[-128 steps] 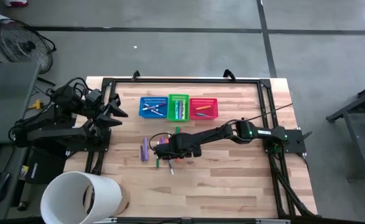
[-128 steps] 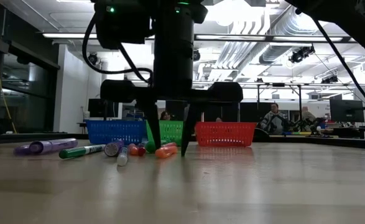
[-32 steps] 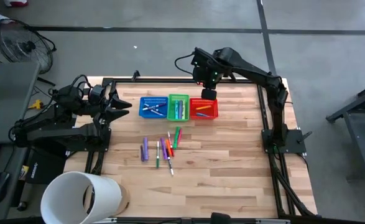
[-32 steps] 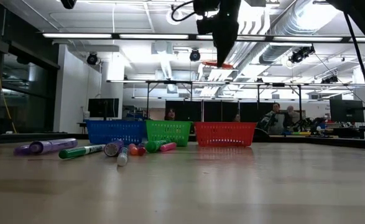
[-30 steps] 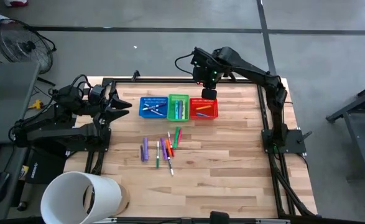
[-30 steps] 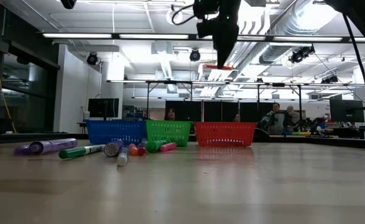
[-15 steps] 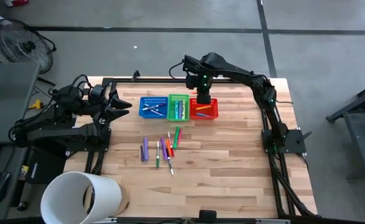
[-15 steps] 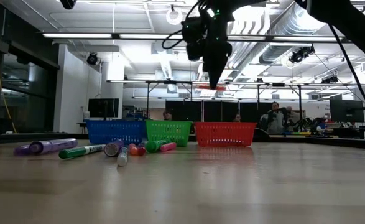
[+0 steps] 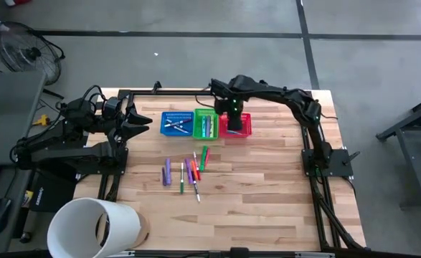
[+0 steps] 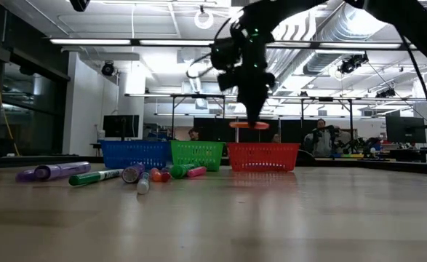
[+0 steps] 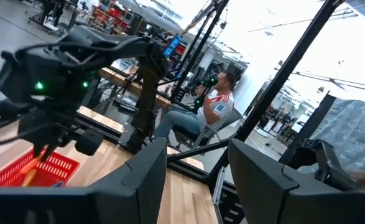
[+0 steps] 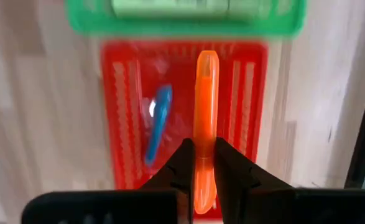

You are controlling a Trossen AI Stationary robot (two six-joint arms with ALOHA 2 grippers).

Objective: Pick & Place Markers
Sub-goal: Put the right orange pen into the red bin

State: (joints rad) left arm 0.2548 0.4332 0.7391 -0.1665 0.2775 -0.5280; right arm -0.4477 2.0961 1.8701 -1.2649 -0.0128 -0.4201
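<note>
Right end effector (image 10: 249,122) has dropped low, now just above the red basket (image 9: 244,128), clamped shut on an orange marker (image 12: 205,118) held level. A second ago it was higher up and farther behind the red basket; now the wrist view puts the orange marker directly over the basket's floor, next to a blue marker (image 12: 158,124) lying inside.

Means: carry is over, release is the next step, probably just an opening of the fingers.

Green basket (image 9: 206,124) touches the red basket on one side, blue basket (image 9: 176,123) beyond that.

Loose markers (image 9: 186,172) still on the desk (image 9: 267,201), in a cluster in front of the green basket, so several more trips are left.

Left end effector (image 9: 140,123) waits beside the blue basket, fingers spread, empty.
</note>
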